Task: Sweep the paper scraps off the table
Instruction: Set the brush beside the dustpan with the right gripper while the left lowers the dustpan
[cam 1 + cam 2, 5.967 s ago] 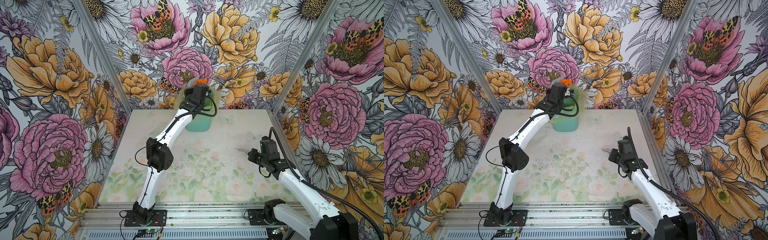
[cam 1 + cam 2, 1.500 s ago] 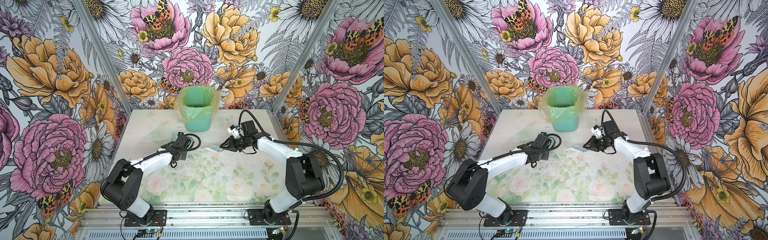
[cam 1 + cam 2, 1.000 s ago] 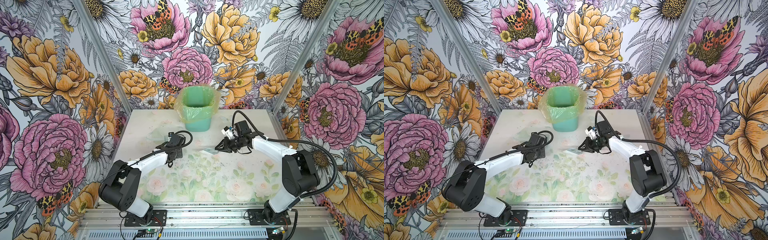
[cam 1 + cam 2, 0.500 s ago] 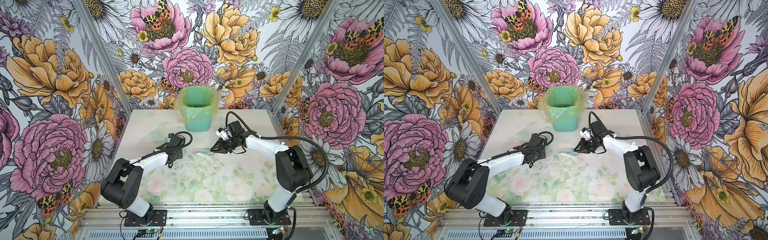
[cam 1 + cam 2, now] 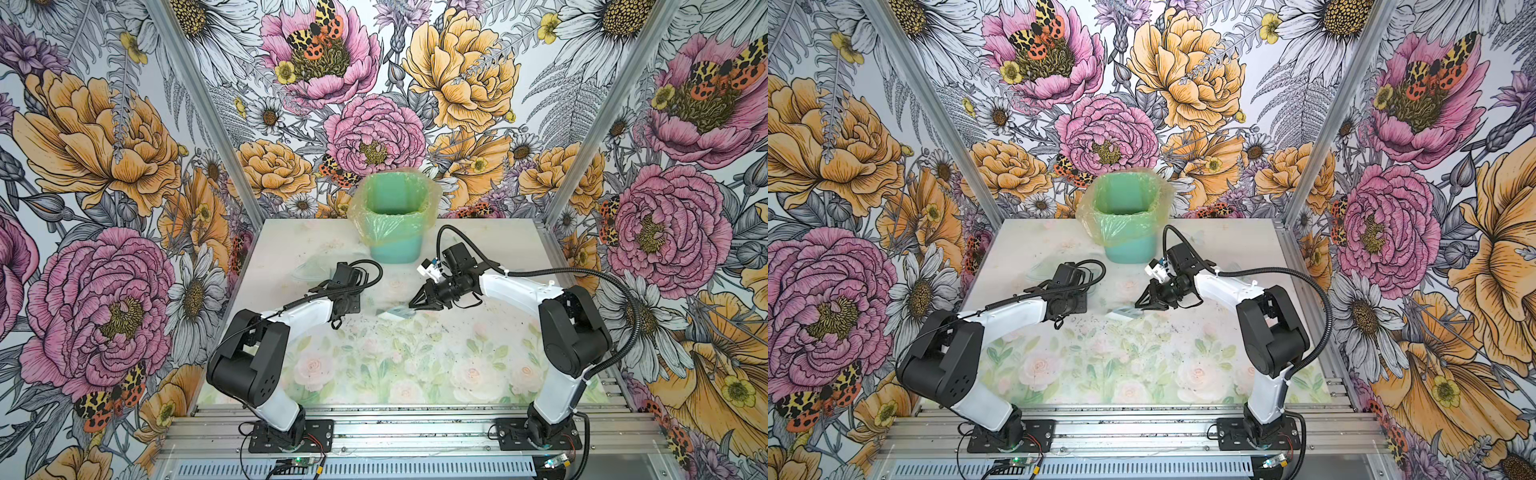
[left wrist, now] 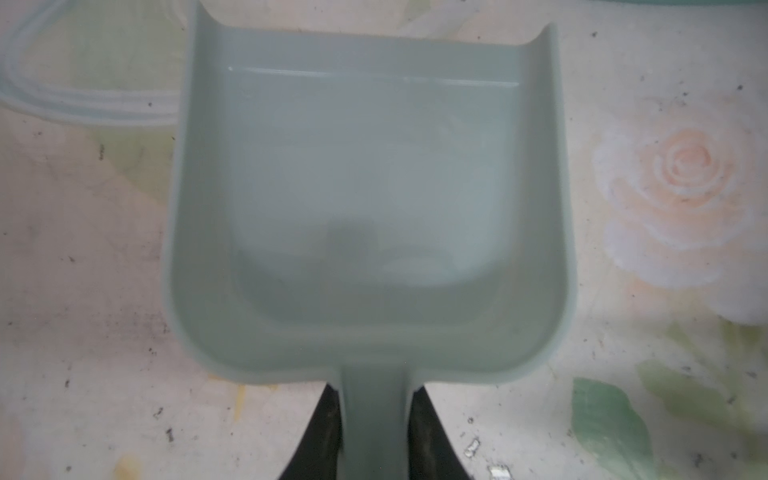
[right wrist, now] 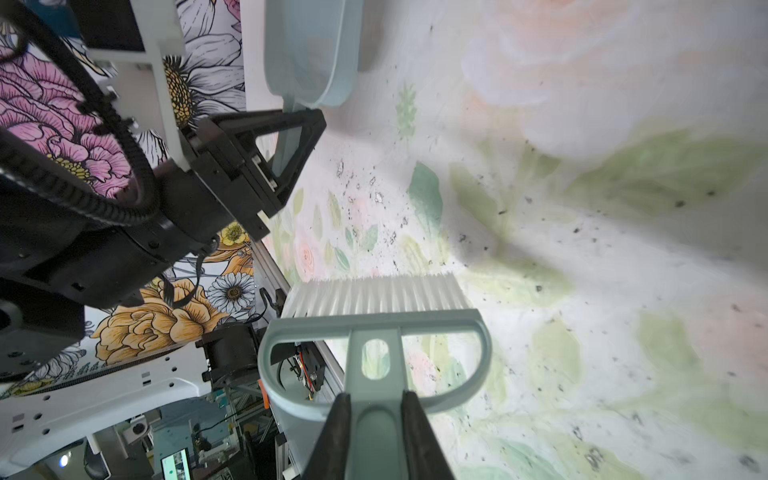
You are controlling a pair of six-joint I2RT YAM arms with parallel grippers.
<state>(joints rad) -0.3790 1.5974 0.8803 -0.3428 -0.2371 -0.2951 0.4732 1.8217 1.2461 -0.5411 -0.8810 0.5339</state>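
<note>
- The left pincer (image 6: 374, 424) is clamping shut on the handle of the grey-blue dustpan (image 6: 365, 187); the pan is lying low over the bench (image 5: 374, 365), left of the middle.
- The right pincer (image 7: 376, 419) is gripping the handle of the matching brush (image 7: 374, 328); its white bristles (image 7: 374, 293) are pointing down at the bench, near the dustpan.
- Dark specks (image 7: 374, 195) are lying scattered over the bench between the two tools; a green bin (image 5: 395, 249) with a plastic liner is standing by the back wall.

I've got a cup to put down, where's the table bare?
Free: the front half of the table, between rail and brush, and the back right corner beside the green bin. Crowded: mid-table around dustpan and brush.
</note>
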